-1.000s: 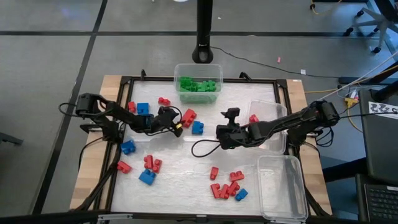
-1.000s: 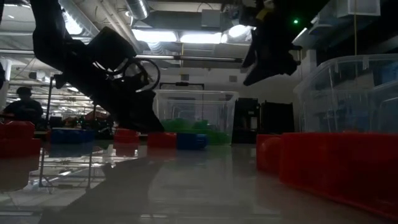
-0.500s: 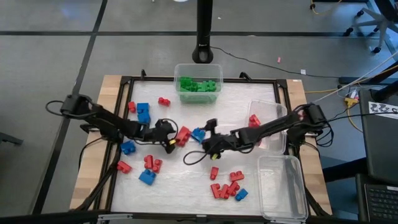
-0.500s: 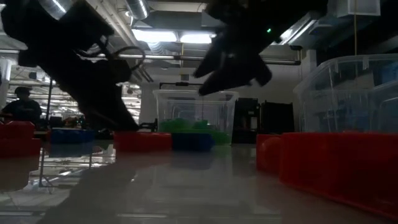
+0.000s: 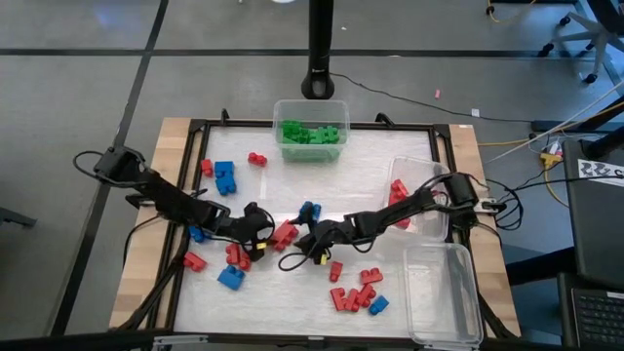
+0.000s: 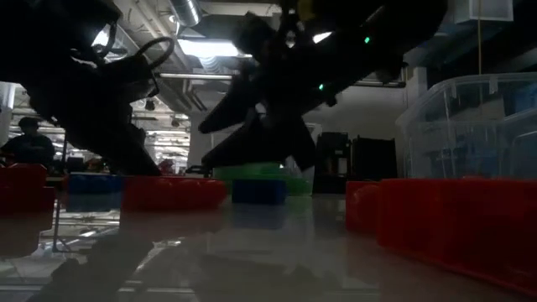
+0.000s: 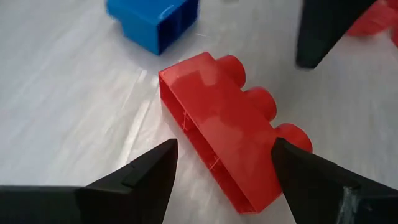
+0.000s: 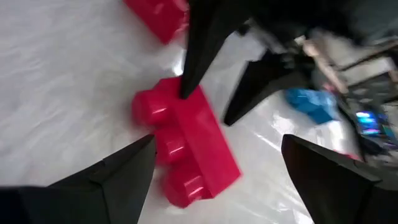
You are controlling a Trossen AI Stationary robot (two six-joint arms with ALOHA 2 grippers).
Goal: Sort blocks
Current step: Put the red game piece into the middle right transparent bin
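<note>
Left fingers (image 7: 221,171) open, straddling red block (image 7: 227,127) on counter (image 7: 68,106). Right fingers (image 8: 214,165) open facing same block; blue block (image 7: 152,22) beyond.

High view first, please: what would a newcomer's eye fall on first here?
Both open grippers meet mid-table over one red brick: the left gripper and the right gripper close in from opposite sides. Behind them, a clear tub at the table's far edge holds only green bricks.
</note>
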